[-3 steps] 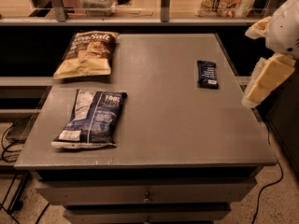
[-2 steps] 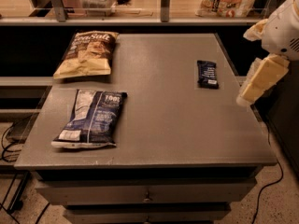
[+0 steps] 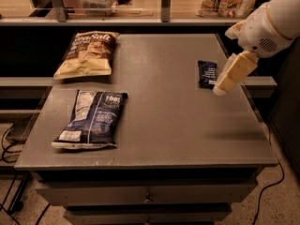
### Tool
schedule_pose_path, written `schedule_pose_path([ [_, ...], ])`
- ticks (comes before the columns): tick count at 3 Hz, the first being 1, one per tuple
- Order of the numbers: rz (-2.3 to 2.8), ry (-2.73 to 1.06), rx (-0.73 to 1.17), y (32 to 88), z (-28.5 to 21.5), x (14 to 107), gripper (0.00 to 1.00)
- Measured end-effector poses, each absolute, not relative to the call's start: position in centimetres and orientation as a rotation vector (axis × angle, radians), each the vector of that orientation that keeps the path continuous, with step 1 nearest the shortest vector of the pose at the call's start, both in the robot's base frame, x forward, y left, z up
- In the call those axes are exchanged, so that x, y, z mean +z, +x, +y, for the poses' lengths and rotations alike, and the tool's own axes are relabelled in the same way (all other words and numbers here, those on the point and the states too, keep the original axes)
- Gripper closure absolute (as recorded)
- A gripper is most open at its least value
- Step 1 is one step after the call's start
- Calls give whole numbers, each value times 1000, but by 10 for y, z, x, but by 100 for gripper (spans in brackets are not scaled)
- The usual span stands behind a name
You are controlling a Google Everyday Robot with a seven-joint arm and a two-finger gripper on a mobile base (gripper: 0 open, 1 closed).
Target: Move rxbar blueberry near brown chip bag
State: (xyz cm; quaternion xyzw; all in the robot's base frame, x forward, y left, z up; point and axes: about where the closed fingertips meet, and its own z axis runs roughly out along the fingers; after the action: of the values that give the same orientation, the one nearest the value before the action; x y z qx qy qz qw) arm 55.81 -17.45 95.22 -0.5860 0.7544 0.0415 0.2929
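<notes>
The rxbar blueberry (image 3: 206, 73) is a small dark navy bar lying flat near the right edge of the grey table (image 3: 159, 121). The brown chip bag (image 3: 87, 54) lies at the table's far left, dark brown on top and tan-yellow below. My gripper (image 3: 222, 86) hangs from the white arm at the upper right, its cream fingers pointing down-left, just right of the bar and above the table surface. It holds nothing.
A large dark blue chip bag (image 3: 91, 119) with white print lies at the front left. A shelf (image 3: 140, 18) with containers runs behind the table. Drawers sit under the front edge. Cables lie on the floor at both sides.
My arm and gripper have moved left and slightly inward, from beyond the table's right edge to right beside the rxbar. The objects have not moved.
</notes>
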Motion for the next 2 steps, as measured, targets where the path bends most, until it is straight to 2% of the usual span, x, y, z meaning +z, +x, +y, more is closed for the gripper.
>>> schedule_pose_path([
  [2,2057,-1405,179,620,-183,903,0],
])
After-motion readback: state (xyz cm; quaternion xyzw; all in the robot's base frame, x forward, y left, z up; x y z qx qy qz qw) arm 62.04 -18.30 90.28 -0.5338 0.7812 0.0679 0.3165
